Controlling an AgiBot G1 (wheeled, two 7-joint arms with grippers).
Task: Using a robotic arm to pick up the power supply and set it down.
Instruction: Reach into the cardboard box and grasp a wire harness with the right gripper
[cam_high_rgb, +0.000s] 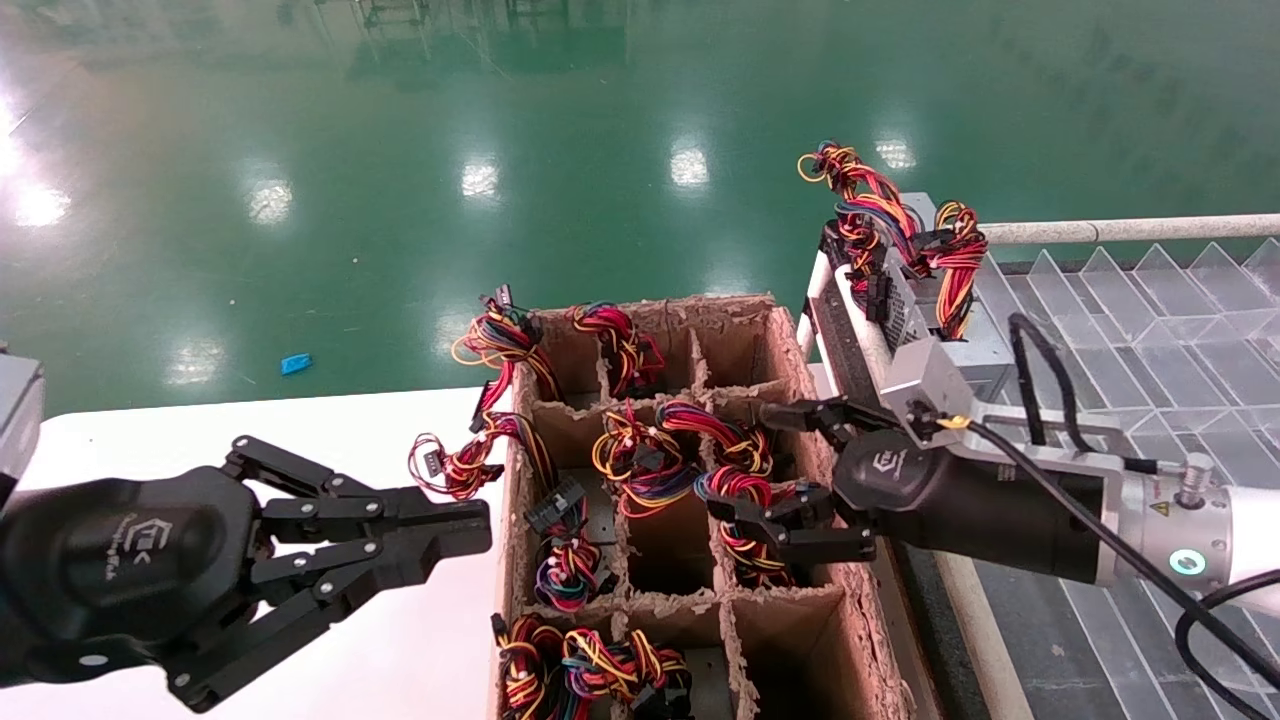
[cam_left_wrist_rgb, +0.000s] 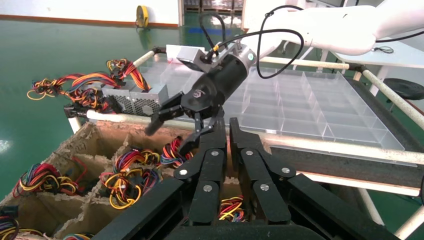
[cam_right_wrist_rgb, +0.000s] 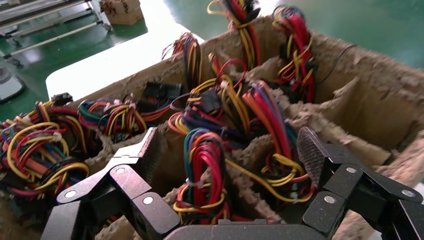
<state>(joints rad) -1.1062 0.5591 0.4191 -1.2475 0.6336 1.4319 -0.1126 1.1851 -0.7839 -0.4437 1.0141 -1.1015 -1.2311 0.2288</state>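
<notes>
Because the supplies stand on end in the cells of the cardboard crate (cam_high_rgb: 790, 345), only their wire knots show above the dividers, so the right gripper (cam_high_rgb: 765, 470) has to come at its target from above and astride the bundle. Its jaws are spread wide and hold nothing; the right wrist view shows one ribbed pad (cam_right_wrist_rgb: 148, 148) and the other either side of a red, yellow, blue and black knot rising from a cell, which I judge to belong to the power supply (cam_high_rgb: 738, 490) it is after, near the crate's 3 o'clock wall in the head view. The grey body itself is hidden down in the cell. The right arm reaches in from 3 o'clock, forearm nearly level, the wrist tipped so the fingers point toward 9 o'clock and slightly down over the middle row. Up at 1 o'clock, two already-lifted grey boxes (cam_high_rgb: 915, 300) with their bundles lie on the clear partitioned tray (cam_high_rgb: 1150, 330), probably the setting-down place. The left gripper (cam_high_rgb: 440, 535) hangs parked over the white table (cam_high_rgb: 200, 430) at 8 o'clock, well apart from the crate's contents, fingers drawn together on nothing.
</notes>
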